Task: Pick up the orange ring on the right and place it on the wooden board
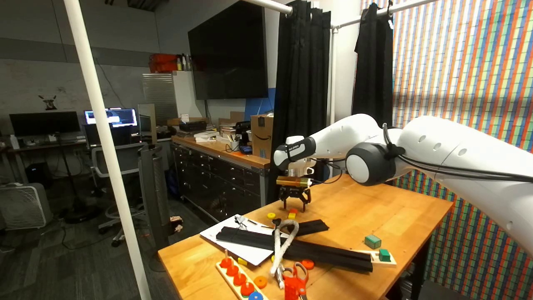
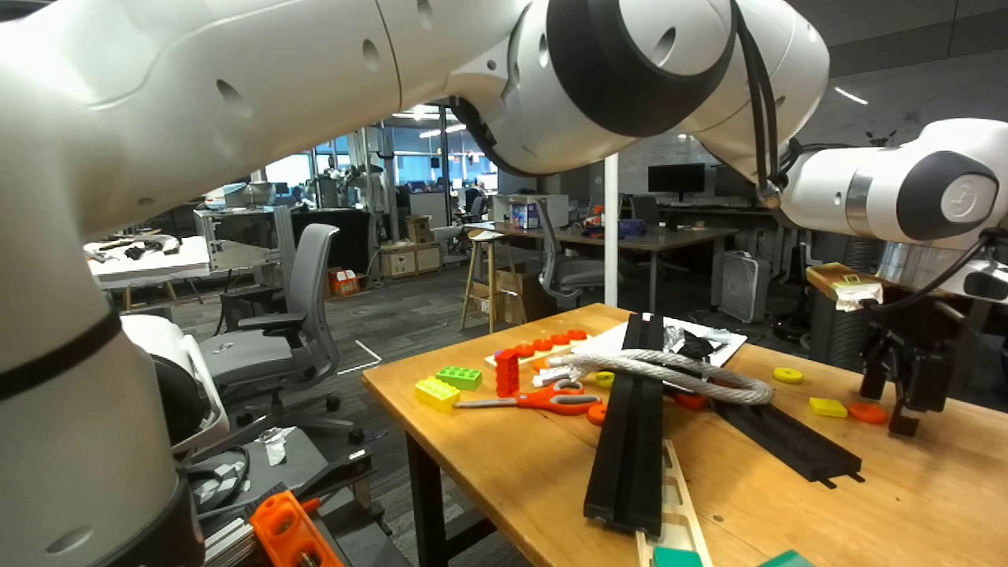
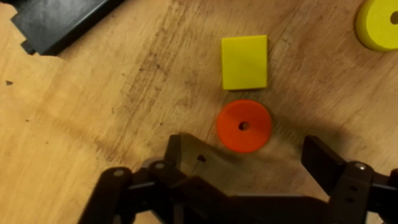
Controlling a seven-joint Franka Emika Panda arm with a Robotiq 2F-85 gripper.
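Note:
The orange ring (image 3: pixel 244 126) lies flat on the tabletop, its small centre hole facing up. It also shows in both exterior views (image 1: pixel 294 211) (image 2: pixel 867 413), at the end of the scattered items. My gripper (image 3: pixel 241 140) is open and empty, pointing down. In the wrist view the ring lies between the lines of the two fingers, slightly beyond their tips. In both exterior views the gripper (image 1: pixel 294 207) (image 2: pixel 887 409) is low over the table beside the ring. The wooden board (image 1: pixel 250 255) (image 2: pixel 605 340), a flat pale panel, is partly hidden under a black bar and clutter.
A yellow square block (image 3: pixel 244 62) lies close beside the ring, and a yellow ring (image 3: pixel 381 26) farther off. A long black bar (image 1: pixel 329 254), a short black bar (image 2: pixel 787 441), a thick rope (image 2: pixel 693 374) and scissors (image 2: pixel 543 399) lie nearby. A peg rack (image 1: pixel 227 277) holds several orange rings.

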